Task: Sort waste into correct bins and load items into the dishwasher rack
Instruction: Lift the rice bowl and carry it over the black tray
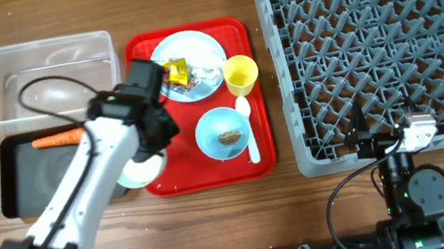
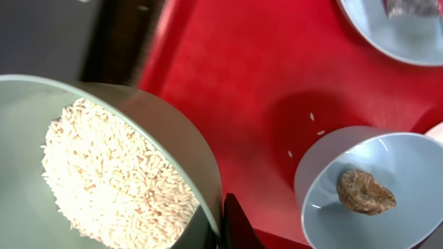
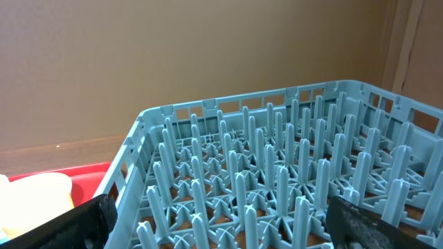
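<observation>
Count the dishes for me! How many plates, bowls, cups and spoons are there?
Plates: 1, the blue plate
Bowls: 2, the rice bowl and the lump bowl
Cups: 1, the yellow cup
Spoons: 1, the white spoon
Total: 5

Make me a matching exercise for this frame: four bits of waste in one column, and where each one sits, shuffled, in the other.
Waste:
1. carrot
2. rice
3. brown lump
4. wrappers

Places:
A. plate
B. black tray
C. right bowl, on the red tray
D. left bowl, at the red tray's left edge

Pairs: 1-B, 2-D, 3-C, 4-A
</observation>
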Controlling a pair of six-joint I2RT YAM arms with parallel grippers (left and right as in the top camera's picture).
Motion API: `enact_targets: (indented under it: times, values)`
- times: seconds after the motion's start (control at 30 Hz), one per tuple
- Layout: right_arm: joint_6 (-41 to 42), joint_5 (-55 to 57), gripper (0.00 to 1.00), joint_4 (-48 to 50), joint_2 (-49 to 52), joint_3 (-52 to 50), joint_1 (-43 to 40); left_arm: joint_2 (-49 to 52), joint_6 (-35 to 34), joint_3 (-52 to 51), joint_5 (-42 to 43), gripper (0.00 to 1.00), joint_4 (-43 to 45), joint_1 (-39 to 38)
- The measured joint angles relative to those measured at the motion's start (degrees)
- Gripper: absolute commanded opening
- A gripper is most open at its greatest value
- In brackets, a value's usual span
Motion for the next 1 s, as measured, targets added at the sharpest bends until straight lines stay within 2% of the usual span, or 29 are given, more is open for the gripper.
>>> enact_targets:
  times: [0.5,0.7,1.0]
  values:
    - [0.02,0.00,1.00,0.00,0.00,0.00,0.00,-11.10,9.46,0.11,-1.90,0.04,-1.51,19.74]
    - [0.00,0.00,1.00,0.00,0.00,0.00,0.00,-12.72,10.21,0.11,-6.97,0.04,-1.49,22.03]
    - [0.02,0.00,1.00,0.00,0.00,0.00,0.00,-12.72,12.00,0.11,-9.31,0.04,-2.73,25.46]
